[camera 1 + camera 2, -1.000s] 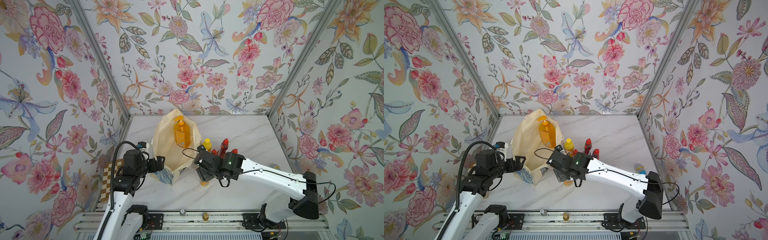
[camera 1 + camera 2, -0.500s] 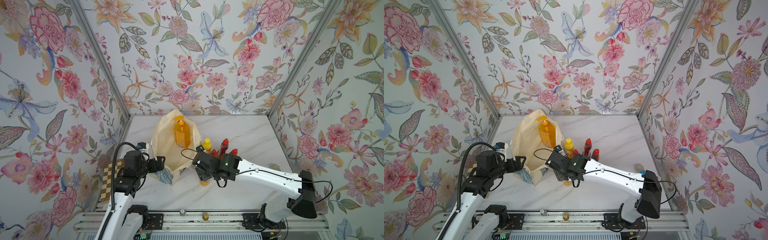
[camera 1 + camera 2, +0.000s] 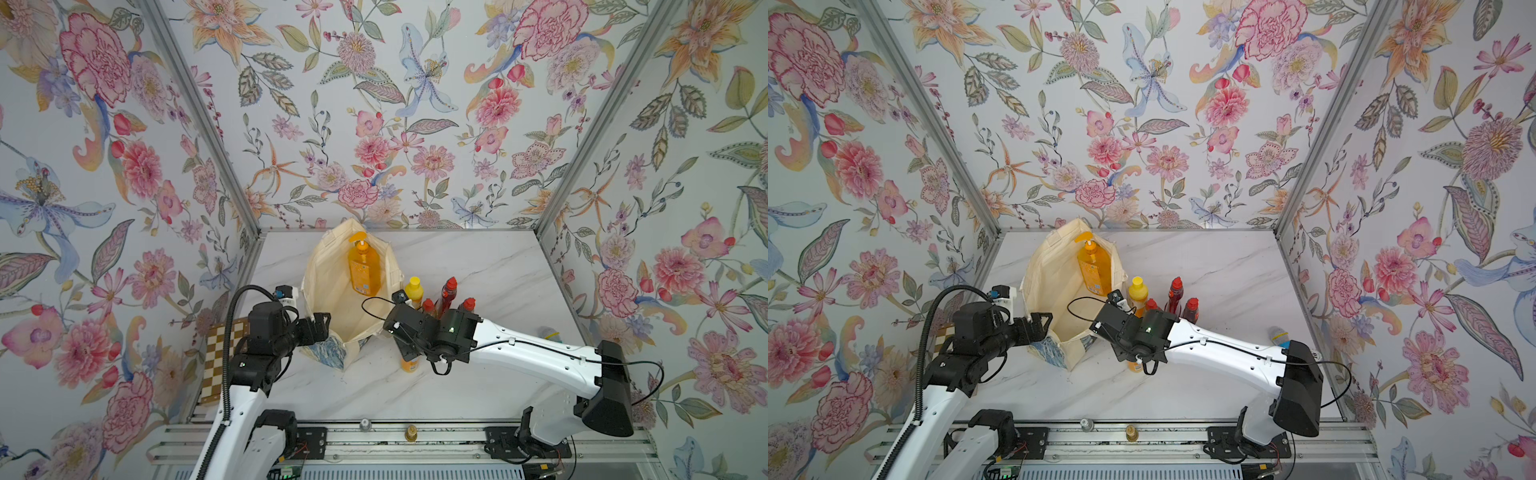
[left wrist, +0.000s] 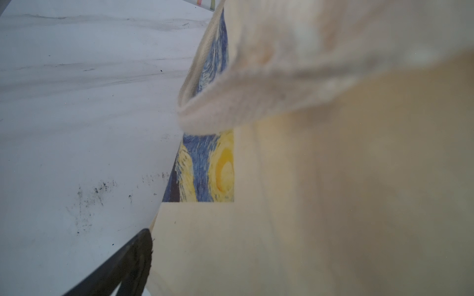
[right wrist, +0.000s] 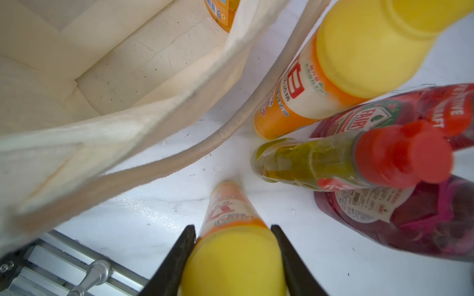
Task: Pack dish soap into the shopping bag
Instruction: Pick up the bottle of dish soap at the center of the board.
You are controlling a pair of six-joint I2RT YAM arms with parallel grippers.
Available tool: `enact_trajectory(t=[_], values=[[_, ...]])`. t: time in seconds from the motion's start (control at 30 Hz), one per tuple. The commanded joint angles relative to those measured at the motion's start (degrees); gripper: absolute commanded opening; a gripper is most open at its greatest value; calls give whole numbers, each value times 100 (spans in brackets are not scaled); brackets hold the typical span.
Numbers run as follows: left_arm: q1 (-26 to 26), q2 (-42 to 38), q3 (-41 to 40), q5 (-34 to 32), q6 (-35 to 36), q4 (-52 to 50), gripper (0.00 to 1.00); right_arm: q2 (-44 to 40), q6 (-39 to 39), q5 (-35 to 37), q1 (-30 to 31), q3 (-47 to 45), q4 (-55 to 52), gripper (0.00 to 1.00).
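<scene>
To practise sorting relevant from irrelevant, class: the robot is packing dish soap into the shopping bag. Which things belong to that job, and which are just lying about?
Job: shopping bag; amber pump bottle inside it; orange bottle gripped by the right claw; other orange bottle; green bottle; two dark-red bottles.
Lying about: checkerboard; blue toy microphone.

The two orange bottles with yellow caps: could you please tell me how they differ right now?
The nearer orange bottle stands apart, toward the front edge of the table; the farther orange bottle stands beside the shopping bag, next to a dark-red bottle. The right gripper clasps the nearer orange bottle's cap; nothing holds the farther orange bottle. Both stand upright on the table, outside the shopping bag, with yellow caps.
</scene>
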Motion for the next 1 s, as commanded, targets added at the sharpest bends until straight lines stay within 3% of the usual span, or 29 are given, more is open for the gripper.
enact_trajectory(t=[0.0, 0.1, 0.57, 0.77, 0.97], values=[[-24, 75, -196, -152, 37, -232, 99, -246, -132, 227, 75, -56, -83, 27], [-24, 80, -201, -136, 30, -201, 99, -335, -263, 287, 124, -13, 2, 17], [-24, 50, -202, -142, 48, -97, 99, -1048, -1199, -155, 166, 1227, 83, 4], [-25, 57, -226, -152, 33, -48, 99, -834, -1723, -398, 19, 2559, -357, 0], [-28, 18, -305, -101, -9, 43, 99, 6, -2098, -920, -356, 4383, -1147, 0]])
